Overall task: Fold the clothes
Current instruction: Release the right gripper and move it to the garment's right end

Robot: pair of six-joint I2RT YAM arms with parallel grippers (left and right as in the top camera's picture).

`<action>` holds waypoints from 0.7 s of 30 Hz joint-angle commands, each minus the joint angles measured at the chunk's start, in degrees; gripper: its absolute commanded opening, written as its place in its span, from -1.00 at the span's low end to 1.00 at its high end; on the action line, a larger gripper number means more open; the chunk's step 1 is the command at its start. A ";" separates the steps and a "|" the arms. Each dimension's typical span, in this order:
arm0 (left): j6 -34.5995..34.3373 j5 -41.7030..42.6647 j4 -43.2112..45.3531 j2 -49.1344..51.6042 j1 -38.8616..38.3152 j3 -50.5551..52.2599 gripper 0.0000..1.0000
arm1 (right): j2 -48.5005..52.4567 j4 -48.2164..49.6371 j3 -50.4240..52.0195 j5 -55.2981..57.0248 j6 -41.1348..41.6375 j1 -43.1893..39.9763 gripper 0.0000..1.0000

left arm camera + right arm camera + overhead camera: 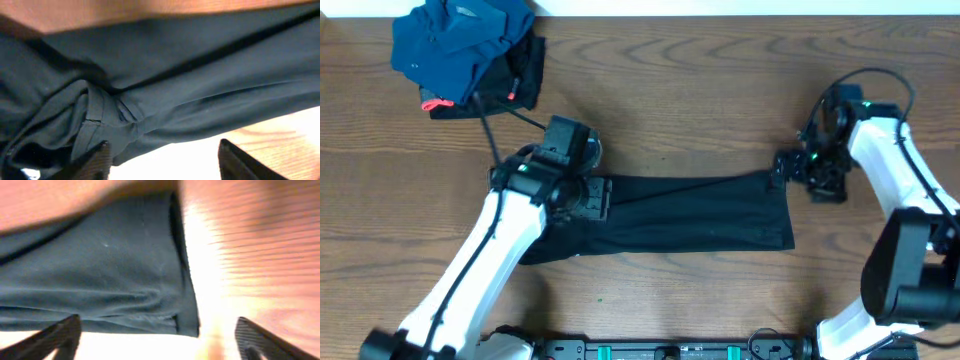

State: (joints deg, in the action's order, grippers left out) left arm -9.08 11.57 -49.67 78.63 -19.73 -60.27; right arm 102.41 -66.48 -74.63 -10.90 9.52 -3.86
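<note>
Across the middle of the desk (720,90) I see the one black garment (700,215), thin and soft, laid in a long flat band running left to right and bunched into folds at its left end. My left fingers (97,162) stand apart over that bunched end, gripping nothing. My right fingers (260,340) gape wide at the right edge, also empty. Far left lie one dark blue garment (460,40) and one small black piece (525,75).

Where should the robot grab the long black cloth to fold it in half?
The thin black fabric garment lies flat as a long strip on the wooden table, so its short right end is a free edge to pinch. Coming from the right looks best: the open right gripper sits just beside that end's far corner.
</note>
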 commanded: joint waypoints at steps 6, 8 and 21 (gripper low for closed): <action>0.26 -0.72 -0.15 -1.53 0.13 -1.09 0.55 | -2.64 1.46 1.20 5.68 -1.97 -6.10 0.98; 0.26 -0.72 -0.13 -1.53 0.13 -1.09 0.57 | -2.64 4.11 3.85 5.05 -2.36 -6.69 0.99; 0.28 -0.74 0.44 -1.53 0.13 -1.09 0.72 | -2.64 14.14 12.13 -1.42 -9.62 -6.58 0.99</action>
State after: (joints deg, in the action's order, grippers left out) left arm -8.99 11.57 -49.23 77.12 -19.73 -60.27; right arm 100.07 -52.95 -63.46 -10.04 2.48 -10.41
